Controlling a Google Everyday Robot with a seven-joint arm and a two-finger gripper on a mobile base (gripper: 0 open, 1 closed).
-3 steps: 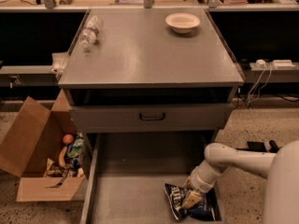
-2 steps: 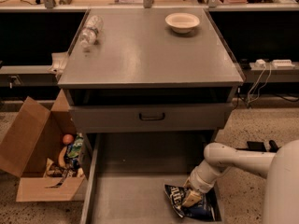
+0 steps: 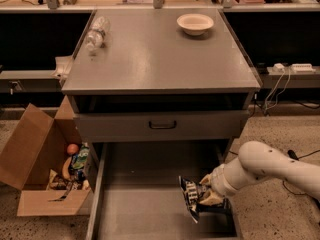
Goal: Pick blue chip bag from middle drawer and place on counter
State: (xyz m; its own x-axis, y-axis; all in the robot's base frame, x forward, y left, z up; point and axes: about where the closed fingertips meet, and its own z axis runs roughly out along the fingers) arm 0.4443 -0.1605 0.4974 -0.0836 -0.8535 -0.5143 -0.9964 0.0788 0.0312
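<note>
The small crinkly navy-blue chip bag (image 3: 190,200), lying flat a second ago, is now tilting up on edge at the front right of the wide shallow grey metal middle drawer (image 3: 145,211). The white arm's (image 3: 265,166) two-finger gripper (image 3: 204,197) is pinching its right side with fingers closed on it. The broad matte grey counter (image 3: 160,64) is standing above, an open cardboard box (image 3: 30,159) is sitting left of the drawer, and on the counter a clear plastic bottle (image 3: 96,33) is lying back left with a pale round bowl (image 3: 195,23) back right.
</note>
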